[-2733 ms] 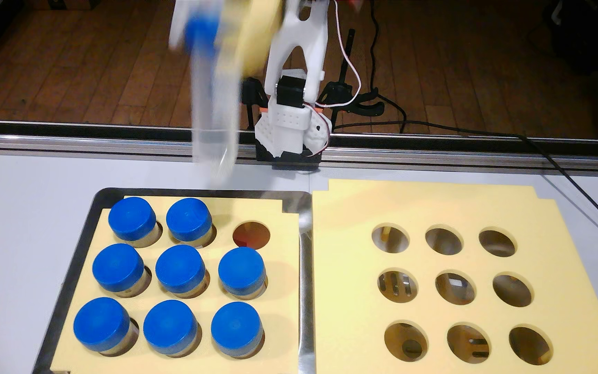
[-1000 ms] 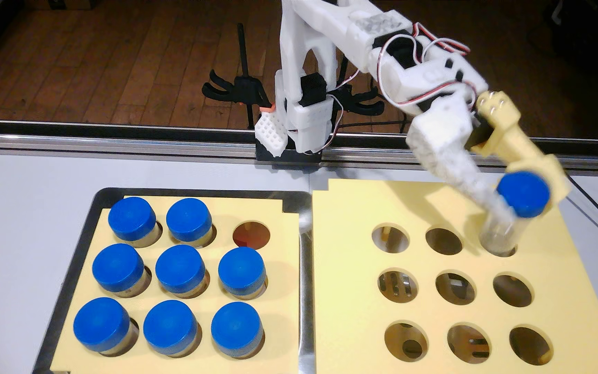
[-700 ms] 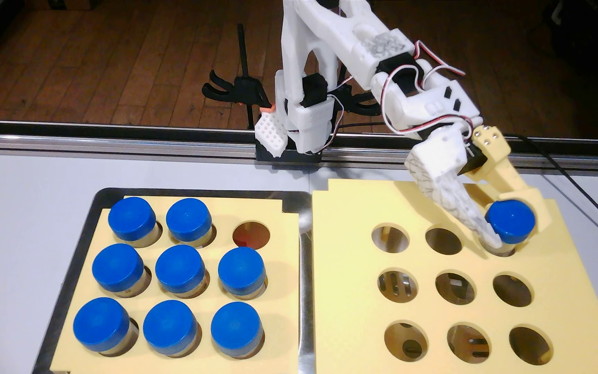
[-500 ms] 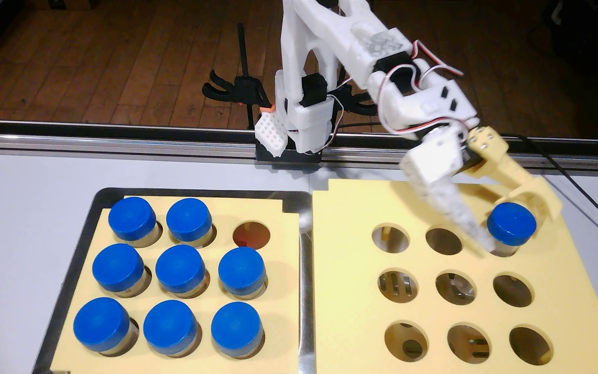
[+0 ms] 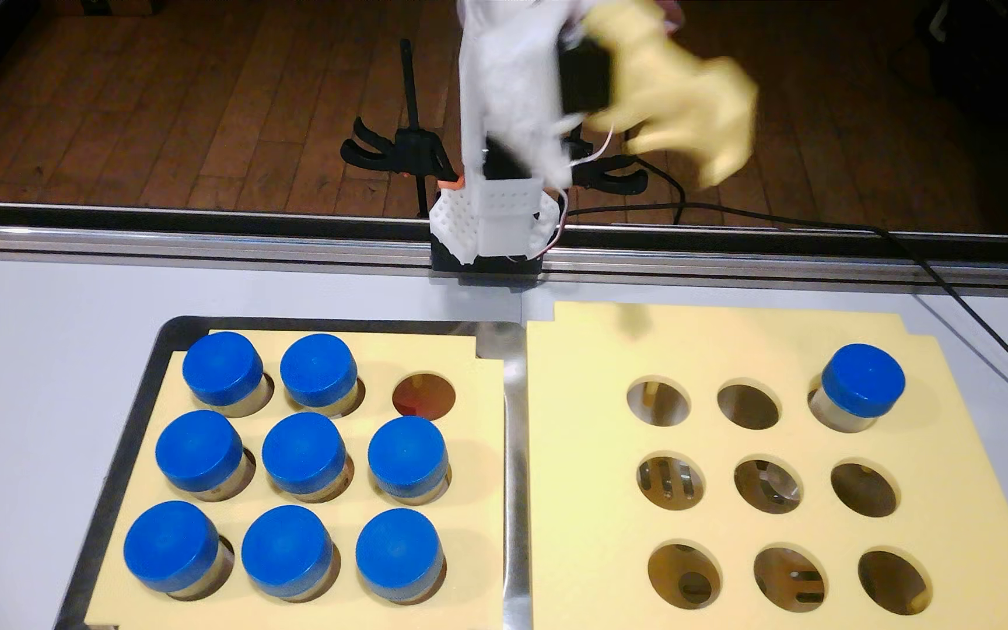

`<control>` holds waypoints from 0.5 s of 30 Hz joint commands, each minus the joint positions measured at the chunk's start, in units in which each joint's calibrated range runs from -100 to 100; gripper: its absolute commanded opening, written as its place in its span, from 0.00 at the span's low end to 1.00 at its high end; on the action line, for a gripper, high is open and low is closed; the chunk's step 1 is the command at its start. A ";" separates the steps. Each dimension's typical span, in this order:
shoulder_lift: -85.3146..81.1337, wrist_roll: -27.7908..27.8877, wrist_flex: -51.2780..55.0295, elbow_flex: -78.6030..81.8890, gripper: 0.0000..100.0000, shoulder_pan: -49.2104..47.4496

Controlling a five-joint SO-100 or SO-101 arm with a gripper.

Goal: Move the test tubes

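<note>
There is a single fixed camera, mounted above the near edge of the table (image 5: 17, 339) and tilted down and forward toward its far edge. It sits close: the near edge and both side edges fall outside the picture, and the two yellow racks (image 5: 580, 424) fill most of the lower half. The arm's base (image 5: 489, 242) at the far edge faces the lens, with wooden floor (image 5: 186, 109) behind it.

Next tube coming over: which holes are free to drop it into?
Right rack: eight holes open, all but the far-right corner, holding one test tube. Left rack: crowded with eight tubes; only its far-right hole is free.
</note>
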 commanded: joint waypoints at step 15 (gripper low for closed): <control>-7.83 0.22 -0.40 27.99 0.33 27.32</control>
